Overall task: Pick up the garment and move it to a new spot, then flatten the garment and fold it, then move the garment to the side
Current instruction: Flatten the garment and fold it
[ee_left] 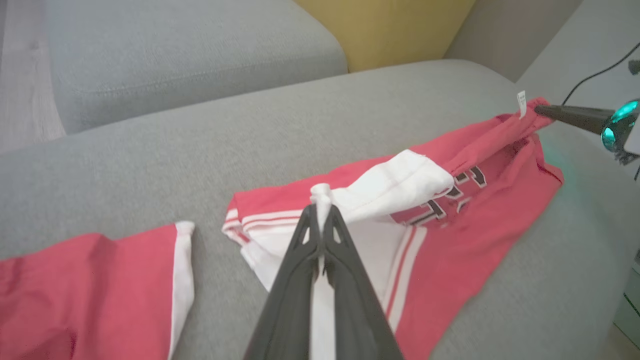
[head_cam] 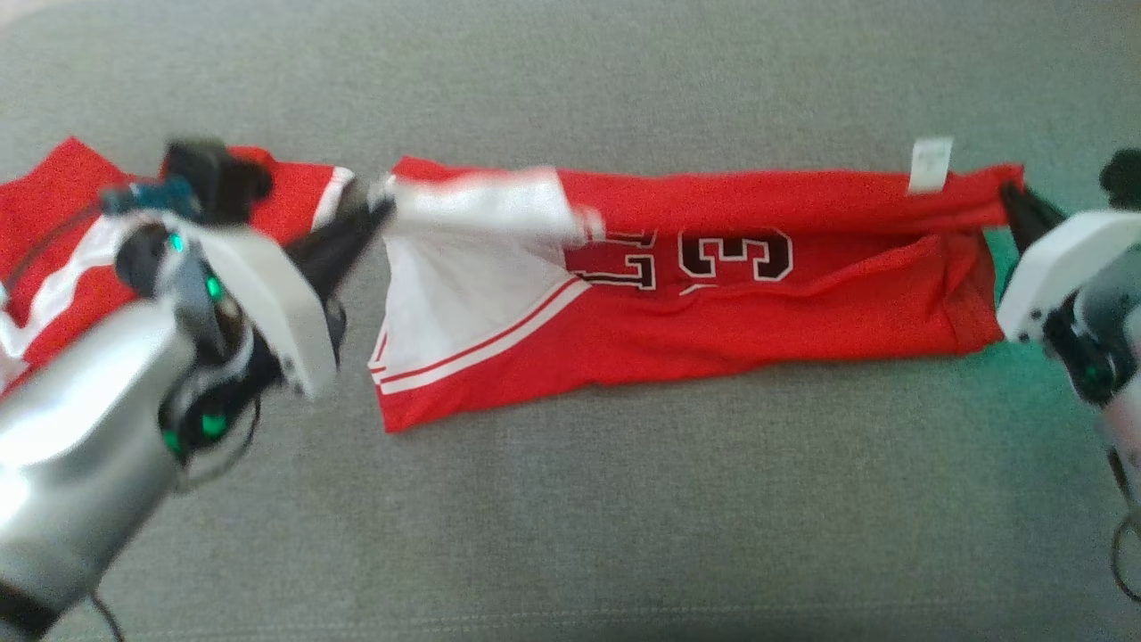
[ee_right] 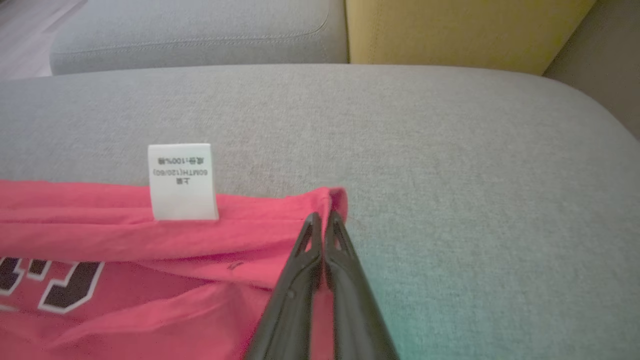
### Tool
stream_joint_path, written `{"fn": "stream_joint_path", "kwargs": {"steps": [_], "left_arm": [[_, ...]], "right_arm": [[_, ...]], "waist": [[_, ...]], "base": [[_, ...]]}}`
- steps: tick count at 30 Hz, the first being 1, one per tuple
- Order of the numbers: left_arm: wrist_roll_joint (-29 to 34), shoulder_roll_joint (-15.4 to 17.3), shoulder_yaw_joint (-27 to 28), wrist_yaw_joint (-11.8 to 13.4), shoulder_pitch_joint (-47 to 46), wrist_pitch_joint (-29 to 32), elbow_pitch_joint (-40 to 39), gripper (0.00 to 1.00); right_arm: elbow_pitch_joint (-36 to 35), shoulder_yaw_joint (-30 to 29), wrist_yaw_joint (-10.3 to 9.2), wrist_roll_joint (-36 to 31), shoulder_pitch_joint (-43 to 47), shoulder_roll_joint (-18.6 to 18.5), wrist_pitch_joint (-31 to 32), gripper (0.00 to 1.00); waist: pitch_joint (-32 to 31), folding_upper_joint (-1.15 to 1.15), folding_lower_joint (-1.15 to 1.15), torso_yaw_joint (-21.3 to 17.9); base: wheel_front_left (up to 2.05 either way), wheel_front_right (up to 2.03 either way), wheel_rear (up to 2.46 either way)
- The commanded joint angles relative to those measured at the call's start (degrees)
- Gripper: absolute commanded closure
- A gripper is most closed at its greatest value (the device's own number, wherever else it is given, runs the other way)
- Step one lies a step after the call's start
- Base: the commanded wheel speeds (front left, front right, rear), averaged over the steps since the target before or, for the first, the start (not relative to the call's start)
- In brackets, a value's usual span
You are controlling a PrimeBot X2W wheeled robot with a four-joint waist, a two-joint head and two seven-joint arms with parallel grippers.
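two red garments are lying: jersey, second piece. one label is showing. two grippers are pinching: left gripper, right gripper.

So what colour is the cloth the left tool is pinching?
White, a band on the red jersey; clearest in the left wrist view.

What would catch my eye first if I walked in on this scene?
The red jersey with dark numbers, stretched across the middle of the grey sofa cushion. The left end effector pinches its white-trimmed end, and the right end effector pinches the opposite top corner, near a white label. Another red garment lies at the head view's left edge.
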Motion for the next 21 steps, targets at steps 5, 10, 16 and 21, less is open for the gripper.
{"fn": "stream_joint_path", "kwargs": {"steps": [5,10,16,21], "left_arm": [[-1.4,6.8,1.2,3.0,2.6,3.0,-9.7,1.0],[-1.1,8.3,-0.1,4.9,4.9,4.2,-13.5,1.0],[0.5,8.0,-2.5,5.4,6.4,5.1,-14.0,1.0],[2.1,7.2,-4.2,5.7,7.2,5.3,-12.2,0.76]], "right_arm": [[-6.8,3.4,0.21,4.6,4.0,-5.5,5.9,1.0],[-10.2,5.0,0.21,6.8,6.3,-8.3,11.1,1.0],[-13.1,6.8,0.21,6.9,8.0,-9.6,15.3,1.0],[-14.5,6.8,0.21,6.1,8.9,-10.0,17.6,0.0]], "waist": [[-2.1,0.0,0.0,1.1],[-2.5,0.0,0.0,0.6],[-2.3,0.0,0.0,-0.1],[-2.4,0.0,0.0,-0.7]], "base": [[0.0,0.0,0.0],[0.0,0.0,0.0],[0.0,0.0,0.0],[0.0,0.0,0.0]]}}
